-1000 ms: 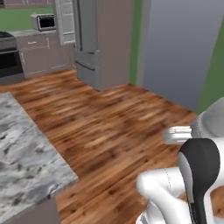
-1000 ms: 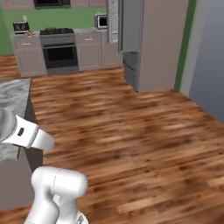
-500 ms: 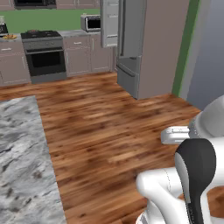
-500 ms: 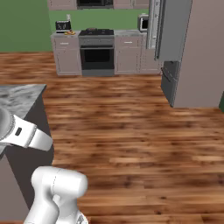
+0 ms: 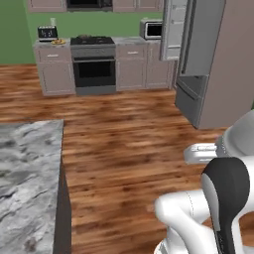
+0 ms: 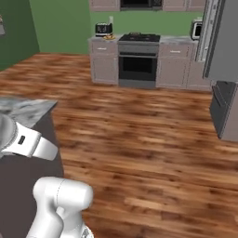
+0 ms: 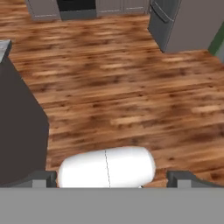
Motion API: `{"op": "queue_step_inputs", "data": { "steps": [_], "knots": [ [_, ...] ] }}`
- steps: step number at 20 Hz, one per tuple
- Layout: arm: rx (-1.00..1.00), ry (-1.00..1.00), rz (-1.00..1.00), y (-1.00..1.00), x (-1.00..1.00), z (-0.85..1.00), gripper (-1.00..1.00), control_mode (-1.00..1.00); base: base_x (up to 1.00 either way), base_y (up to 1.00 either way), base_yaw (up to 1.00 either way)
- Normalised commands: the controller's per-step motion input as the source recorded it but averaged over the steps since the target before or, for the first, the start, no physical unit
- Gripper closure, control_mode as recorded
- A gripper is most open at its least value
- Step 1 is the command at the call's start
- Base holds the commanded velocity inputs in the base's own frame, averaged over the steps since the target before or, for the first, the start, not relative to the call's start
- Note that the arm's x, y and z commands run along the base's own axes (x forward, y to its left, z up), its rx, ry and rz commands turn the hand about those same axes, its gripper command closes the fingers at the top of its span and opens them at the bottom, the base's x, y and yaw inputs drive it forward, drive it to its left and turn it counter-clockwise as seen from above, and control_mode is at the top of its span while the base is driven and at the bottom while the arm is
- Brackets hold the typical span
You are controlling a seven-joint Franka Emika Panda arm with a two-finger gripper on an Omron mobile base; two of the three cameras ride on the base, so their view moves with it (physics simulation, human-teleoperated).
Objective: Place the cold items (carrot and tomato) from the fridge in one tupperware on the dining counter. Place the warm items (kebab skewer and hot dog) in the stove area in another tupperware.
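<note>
Stove (image 5: 94,59) stands across the wood floor (image 5: 129,144), presumably the pickup place for warm items. The jaws hang wide apart, carrying nothing.

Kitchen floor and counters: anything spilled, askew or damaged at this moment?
Nothing stands out. The wooden floor looks bare, the stove is shut, the fridge's upper door is open, and the marble counter shows no mess. The gripper is open and empty.
</note>
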Motion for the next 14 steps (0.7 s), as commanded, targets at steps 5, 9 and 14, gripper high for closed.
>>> {"op": "queue_step_inputs", "data": {
  "steps": [5,9,14],
  "knots": [
    [0.00,0.00,0.00,0.00,0.00,0.00,-1.00,1.00,1.00,-0.29,0.18],
    [0.00,0.00,0.00,0.00,0.00,0.00,-1.00,1.00,1.00,-0.26,0.12],
    [0.00,0.00,0.00,0.00,0.00,0.00,-1.00,1.00,1.00,-0.16,0.07]
  ]
}}
